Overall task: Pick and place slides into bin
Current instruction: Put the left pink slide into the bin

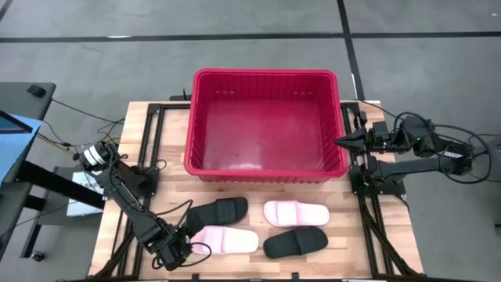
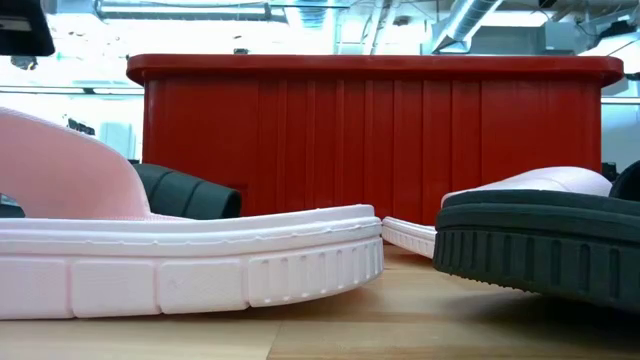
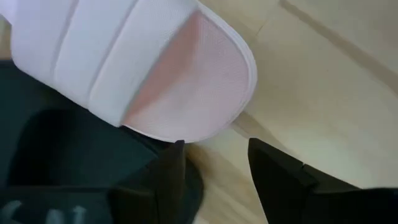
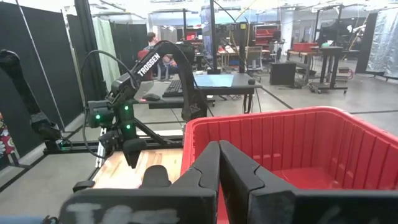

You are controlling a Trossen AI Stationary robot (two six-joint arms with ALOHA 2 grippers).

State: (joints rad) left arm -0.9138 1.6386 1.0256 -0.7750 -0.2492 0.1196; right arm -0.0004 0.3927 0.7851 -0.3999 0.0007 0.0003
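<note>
The red bin [image 1: 266,78] stands at the table's far middle. Four slides lie flat on their soles in front of it: a black one [image 1: 220,211] and a pink one [image 1: 295,213] nearer the bin, and a pink one [image 1: 227,240] and a black one [image 1: 295,243] nearer the front edge. My left gripper [image 1: 177,251] is open, low at the left end of the near pink slide [image 3: 180,81]. Its fingers [image 3: 171,180] stand just short of that rounded end. My right gripper [image 1: 342,141] is shut and empty beside the bin's right rim [image 4: 261,121].
The black slide [image 3: 56,155] lies close beside the near pink one at my left gripper. In the low view the near pink slide [image 2: 190,265] and the black slide [image 2: 540,245] stand before the bin wall [image 2: 380,140]. Bare wood [image 1: 344,235] lies right of the slides.
</note>
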